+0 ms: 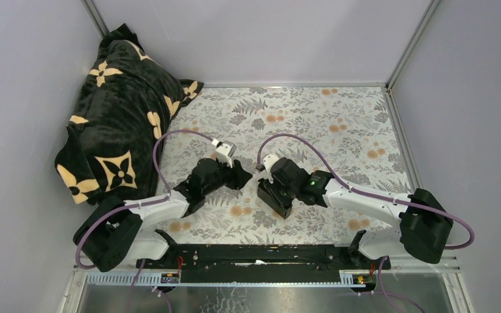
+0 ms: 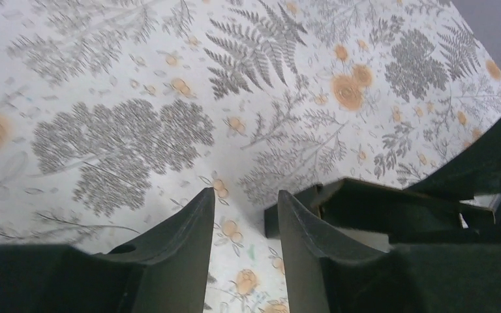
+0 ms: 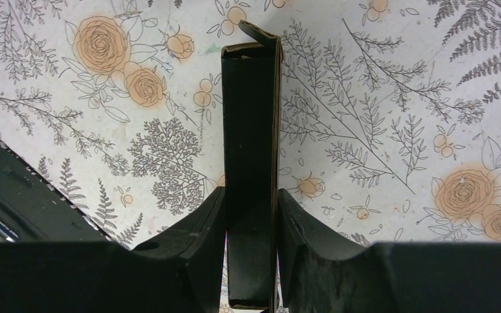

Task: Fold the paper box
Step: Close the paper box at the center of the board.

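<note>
The paper box is a narrow black card shape standing on edge between the fingers of my right gripper, which is shut on its two sides. From above, the paper box is held above the floral cloth by my right gripper. My left gripper is open with only cloth showing between its fingers. In the left wrist view the paper box lies just to the right of the left gripper's right finger. My left gripper sits just left of the box.
A black plush blanket with cream flowers is heaped at the back left. The floral cloth covers the table between grey walls. A black rail runs along the near edge between the arm bases.
</note>
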Tool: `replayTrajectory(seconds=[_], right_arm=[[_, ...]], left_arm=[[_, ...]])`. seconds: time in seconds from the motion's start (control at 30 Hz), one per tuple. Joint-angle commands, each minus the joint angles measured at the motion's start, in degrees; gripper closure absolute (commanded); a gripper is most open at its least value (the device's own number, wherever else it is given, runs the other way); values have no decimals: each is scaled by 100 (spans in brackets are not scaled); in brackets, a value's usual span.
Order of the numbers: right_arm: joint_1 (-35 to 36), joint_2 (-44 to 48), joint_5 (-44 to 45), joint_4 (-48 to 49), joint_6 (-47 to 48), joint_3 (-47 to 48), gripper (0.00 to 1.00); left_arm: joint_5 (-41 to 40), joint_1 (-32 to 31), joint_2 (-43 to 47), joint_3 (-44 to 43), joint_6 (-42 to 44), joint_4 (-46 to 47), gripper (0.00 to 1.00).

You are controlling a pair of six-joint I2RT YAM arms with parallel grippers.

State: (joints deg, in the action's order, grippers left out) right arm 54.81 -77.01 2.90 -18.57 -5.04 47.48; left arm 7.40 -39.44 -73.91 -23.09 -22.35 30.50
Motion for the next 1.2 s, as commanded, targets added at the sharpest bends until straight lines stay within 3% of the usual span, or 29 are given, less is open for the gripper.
replayTrajectory(seconds=[0.0, 0.23, 0.37, 0.67, 1.17], right_arm=[[47, -15, -213, -7, -42, 151, 85], [48, -89, -236, -40, -10, 138, 85], [48, -112, -252, -33, -7, 130, 85], [48, -136, -272, -23, -13, 130, 85], [44, -130, -272, -31, -24, 130, 85]], left_arm=[[938, 405, -18, -203, 468, 740, 52], [2357, 735, -293, -467, 556, 830, 53], [2720, 736, -136, -413, 551, 816, 62], [2786, 738, -273, -343, 645, 861, 68], [2577, 643, -633, -508, 786, 945, 65]])
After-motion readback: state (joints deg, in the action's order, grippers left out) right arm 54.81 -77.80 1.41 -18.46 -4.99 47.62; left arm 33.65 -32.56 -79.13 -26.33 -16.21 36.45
